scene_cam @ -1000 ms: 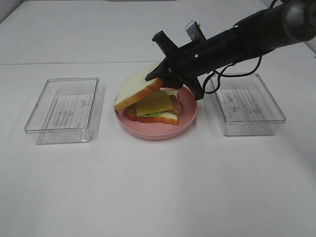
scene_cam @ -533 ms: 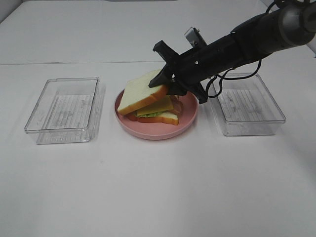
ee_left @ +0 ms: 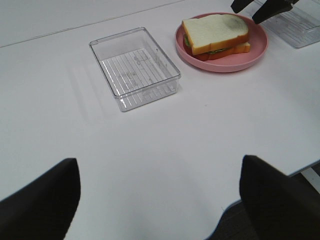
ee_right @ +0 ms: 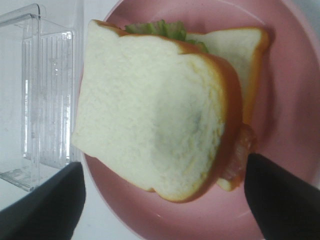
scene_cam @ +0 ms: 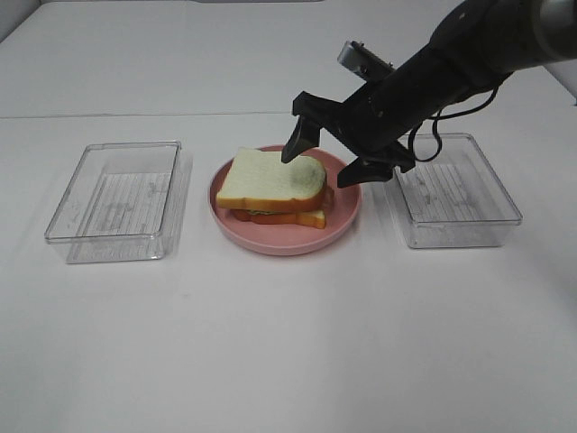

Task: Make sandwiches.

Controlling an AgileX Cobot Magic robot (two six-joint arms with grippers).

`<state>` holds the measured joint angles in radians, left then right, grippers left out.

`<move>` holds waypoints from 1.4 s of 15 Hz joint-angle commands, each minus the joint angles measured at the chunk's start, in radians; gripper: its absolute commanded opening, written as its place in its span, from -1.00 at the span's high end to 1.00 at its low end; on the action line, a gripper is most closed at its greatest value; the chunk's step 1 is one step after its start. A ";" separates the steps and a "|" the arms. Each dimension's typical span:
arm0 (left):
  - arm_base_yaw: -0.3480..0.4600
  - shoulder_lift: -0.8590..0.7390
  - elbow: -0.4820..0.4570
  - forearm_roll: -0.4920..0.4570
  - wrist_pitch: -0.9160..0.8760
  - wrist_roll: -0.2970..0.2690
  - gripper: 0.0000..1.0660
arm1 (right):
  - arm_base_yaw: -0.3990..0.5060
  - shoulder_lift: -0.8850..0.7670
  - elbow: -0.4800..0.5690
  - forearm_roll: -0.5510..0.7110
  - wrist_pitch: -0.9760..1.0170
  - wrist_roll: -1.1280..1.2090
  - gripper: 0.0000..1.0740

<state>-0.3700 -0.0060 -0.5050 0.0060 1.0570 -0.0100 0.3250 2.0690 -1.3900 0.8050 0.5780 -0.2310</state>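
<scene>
One sandwich point(scene_cam: 270, 185) lies on the round pink plate point(scene_cam: 281, 245), with a white bread slice flat on top. In the right wrist view, green lettuce point(ee_right: 161, 28) and reddish bacon point(ee_right: 241, 155) peek out under the top bread slice point(ee_right: 150, 120). My right gripper point(scene_cam: 329, 156) hovers just above the sandwich's far right side, open and holding nothing, one finger either side of the plate's right edge. My left gripper point(ee_left: 157, 210) is open and empty over bare table, far from the sandwich point(ee_left: 215, 32); the high view does not show it.
A clear plastic tray point(scene_cam: 117, 198) stands empty left of the plate, and another clear plastic tray point(scene_cam: 455, 189) stands right of it, under the right arm. The white table point(scene_cam: 288, 343) stretches in front of them.
The right gripper lowered the top bread slice onto the stack and opened, letting it go. The slice now lies flat. The gripper has moved slightly down and to the right.
</scene>
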 commanded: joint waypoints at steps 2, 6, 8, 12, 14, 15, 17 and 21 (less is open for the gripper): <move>0.001 -0.020 0.006 -0.006 -0.011 0.004 -0.54 | 0.001 -0.116 0.002 -0.313 0.074 0.148 -0.52; 0.001 -0.020 0.006 -0.006 -0.011 0.004 -0.54 | 0.001 -0.249 0.002 -0.546 0.272 0.209 -0.52; 0.001 -0.020 0.006 -0.006 -0.011 0.004 -0.54 | 0.001 -0.320 0.002 -0.595 0.379 0.212 -0.52; 0.001 -0.020 0.006 -0.006 -0.011 0.004 -0.54 | 0.001 -0.524 0.076 -0.605 0.479 0.212 -0.52; 0.001 -0.020 0.006 -0.013 -0.011 0.010 -0.54 | 0.001 -0.739 0.244 -0.645 0.493 0.212 -0.52; 0.001 -0.020 0.006 -0.013 -0.011 0.010 -0.54 | 0.001 -0.826 0.313 -0.663 0.501 0.212 -0.52; 0.001 -0.020 0.006 -0.013 -0.011 0.010 -0.54 | 0.001 -1.000 0.446 -0.682 0.520 0.211 -0.52; 0.001 -0.020 0.006 -0.014 -0.011 0.015 -0.54 | 0.001 -1.312 0.662 -0.685 0.555 0.211 -0.52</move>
<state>-0.3700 -0.0060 -0.5050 0.0000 1.0570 0.0000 0.3250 0.7840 -0.7400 0.1250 1.1260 -0.0260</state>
